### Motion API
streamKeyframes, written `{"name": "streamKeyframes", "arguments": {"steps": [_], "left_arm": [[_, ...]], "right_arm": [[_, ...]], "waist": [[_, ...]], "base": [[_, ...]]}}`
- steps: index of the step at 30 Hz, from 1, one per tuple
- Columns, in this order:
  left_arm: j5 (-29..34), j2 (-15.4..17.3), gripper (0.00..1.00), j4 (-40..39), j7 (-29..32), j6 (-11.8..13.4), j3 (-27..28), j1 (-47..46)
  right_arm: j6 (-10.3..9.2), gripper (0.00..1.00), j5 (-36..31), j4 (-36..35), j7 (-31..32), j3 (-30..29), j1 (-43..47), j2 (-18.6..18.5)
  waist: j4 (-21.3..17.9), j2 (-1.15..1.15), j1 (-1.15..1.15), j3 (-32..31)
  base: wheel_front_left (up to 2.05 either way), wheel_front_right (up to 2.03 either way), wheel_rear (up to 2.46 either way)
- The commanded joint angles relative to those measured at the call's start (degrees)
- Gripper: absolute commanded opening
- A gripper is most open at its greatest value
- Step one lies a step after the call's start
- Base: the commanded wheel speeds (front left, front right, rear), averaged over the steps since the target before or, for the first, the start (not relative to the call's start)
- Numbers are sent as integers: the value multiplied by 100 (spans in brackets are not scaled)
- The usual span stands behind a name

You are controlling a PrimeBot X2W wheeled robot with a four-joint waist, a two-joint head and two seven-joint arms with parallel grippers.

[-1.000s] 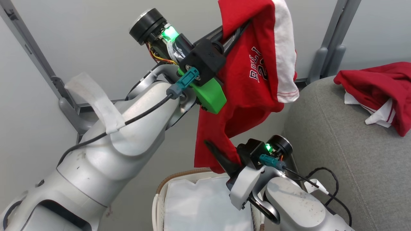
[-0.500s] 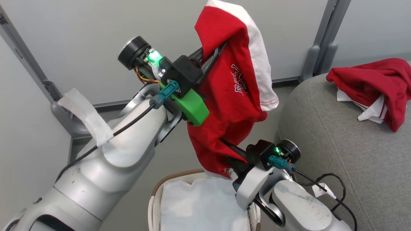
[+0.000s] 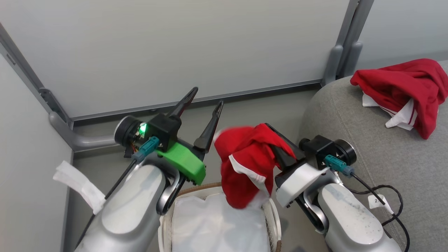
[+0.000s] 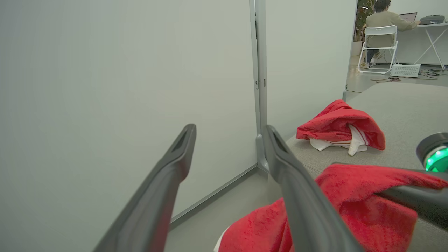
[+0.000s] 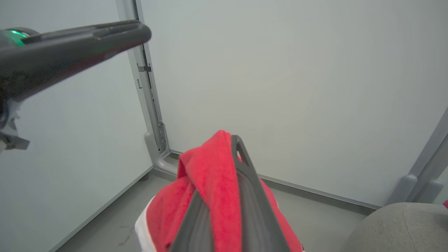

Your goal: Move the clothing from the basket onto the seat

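One red garment [image 3: 245, 157] with white trim hangs over the basket [image 3: 196, 190], pinched between the fingers of my shut right gripper [image 3: 271, 131]. The right wrist view shows that gripper [image 5: 229, 154] clamped on the red cloth [image 5: 206, 182]. My left gripper [image 3: 205, 101] stands open and empty just left of the garment, fingers pointing at the wall. Its spread fingers [image 4: 175, 164] frame bare wall in the left wrist view, with the red cloth [image 4: 350, 206] low at the right. A second red garment [image 3: 402, 87] lies crumpled on the grey seat [image 3: 367, 157].
The basket's white liner [image 3: 217, 224] lies bare inside it. Grey partition walls with a metal post [image 3: 341, 52] close off the corner behind. A black cable [image 3: 381, 196] trails on the seat's edge. A person [image 4: 381, 17] sits at a far desk.
My left gripper has opened, let go of the garment and dropped lower. The garment has fallen into a bunch that hangs from the right gripper alone. The head camera has shifted.
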Motion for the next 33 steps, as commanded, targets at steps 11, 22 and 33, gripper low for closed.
{"name": "streamKeyframes", "arguments": {"steps": [11, 22, 33], "left_arm": [[236, -120, 100, -303, -4, -108, 545, 1526], [551, -203, 100, -390, -4, -136, 961, 2357], [767, -375, 100, -542, -5, -140, 956, 2392]], "right_arm": [[-7, 0, -314, -503, -13, -565, 298, -18], [-6, 0, -482, -588, -12, -915, 443, -18], [-6, 0, -628, -781, -12, -1291, 421, -17]], "waist": [[-43, 0, 0, 10], [-81, 0, 0, 34], [-547, 0, 0, 209]], "base": [[0, 0, 0], [0, 0, 0], [0, 0, 0]]}}
